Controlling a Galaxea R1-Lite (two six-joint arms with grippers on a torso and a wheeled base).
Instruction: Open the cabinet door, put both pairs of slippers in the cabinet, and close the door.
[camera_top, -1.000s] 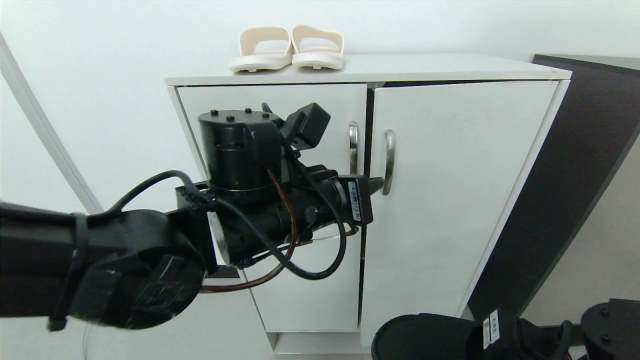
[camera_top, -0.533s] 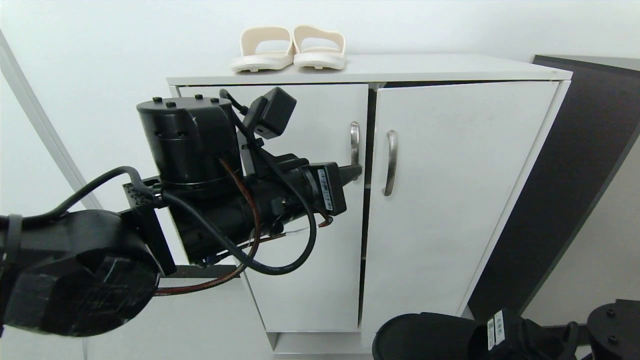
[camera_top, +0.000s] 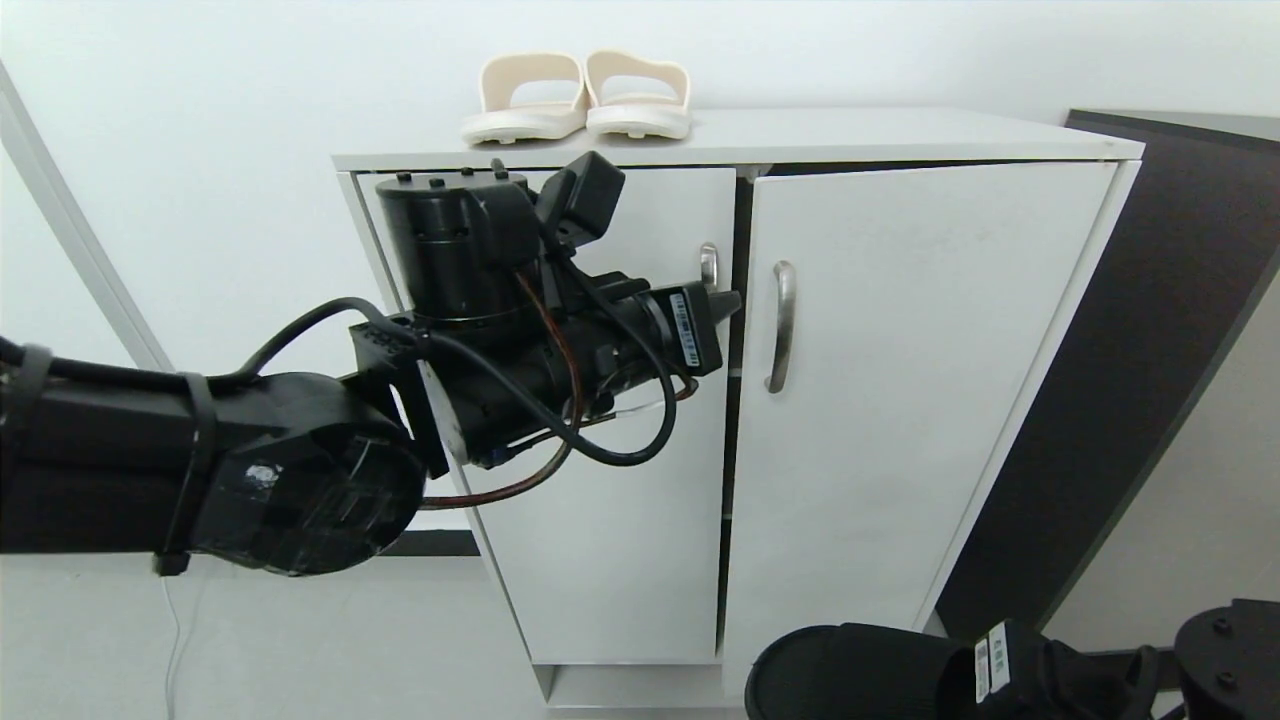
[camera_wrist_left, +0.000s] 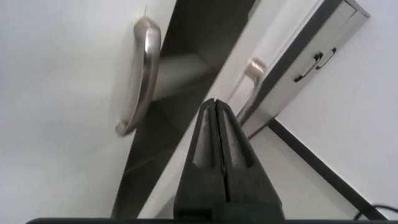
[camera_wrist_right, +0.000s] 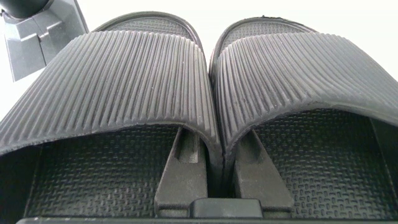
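- The white cabinet (camera_top: 900, 135) takes up the middle of the head view. It has two doors, and its top edge juts out a bit over them.
- A dark panel (camera_top: 1150, 350) leans in just beside the cabinet's right side, so it's tight over there. The left side has open white wall (camera_top: 200, 150) next to it.
- The right door (camera_top: 900, 400) is cracked open a little. There's a dark slit under the cabinet top and a dark gap (camera_top: 738, 230) between it and the left door (camera_top: 600, 560), which sits flush.
- In the left wrist view a pale shelf (camera_wrist_left: 180, 65) shows through that gap. Can't tell if anything's on it.
- The black slippers (camera_top: 860, 675) are low at the right, in front of the cabinet's bottom corner and not inside it.
- The right gripper (camera_wrist_right: 219, 162) has one finger tucked into each slipper, pinching their inner sides together.
- The cream slippers (camera_top: 577, 95) sit side by side on the cabinet top toward its left end, soles near the front edge.
- The left gripper (camera_top: 730, 300) has its jaws pressed together and is held out level across the left door. Its tip (camera_wrist_left: 215, 109) is at the gap, between the two handles.
- The left handle (camera_top: 708, 262) is just beside that tip; can't tell if they touch. The right handle (camera_top: 780, 325) is close but clear of it.
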